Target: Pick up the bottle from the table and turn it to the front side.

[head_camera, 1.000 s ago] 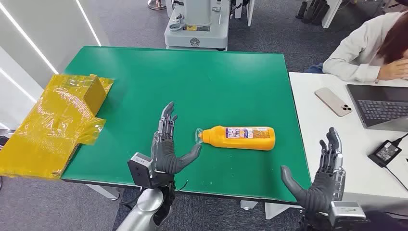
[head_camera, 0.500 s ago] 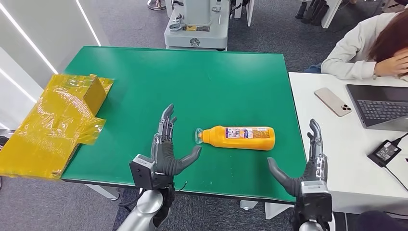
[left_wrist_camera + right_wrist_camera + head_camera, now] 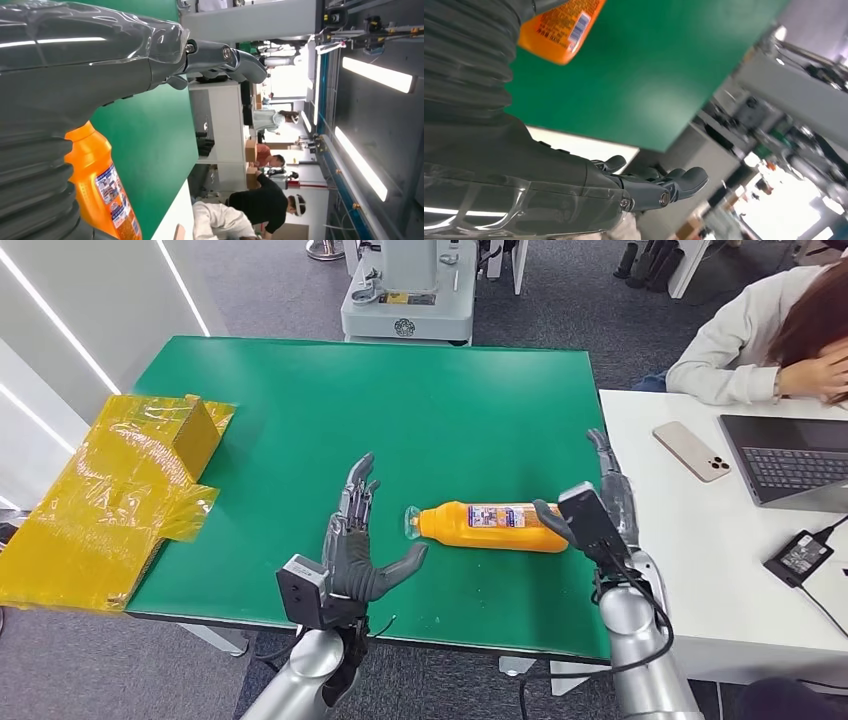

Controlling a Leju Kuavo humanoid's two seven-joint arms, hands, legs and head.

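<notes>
**Bottle lies flat as 2 hands close in from either end**

Bottle (image 3: 495, 527) on its side, orange, label facing up, resting on the green table (image 3: 300, 410) near the front edge with its cap end toward the robot's left. That table dominates the head view, and a crumpled yellow-wrapped box (image 3: 120, 495) hangs over its left edge. Beside it on the right is a white desk (image 3: 700, 530), where a person (image 3: 760, 340) in a white top leans over a laptop (image 3: 790, 460), a phone (image 3: 692, 451) lying near.

Now the hands. The left hand (image 3: 355, 545) hovers just beside the cap end, fingers spread and thumb reaching toward the bottle, holding nothing. The right hand (image 3: 600, 505) is toward the bottle's base end; how far it is from the bottle, and whether the thumb touches, is hard to tell. Its fingers are extended, not wrapped around anything.
</notes>
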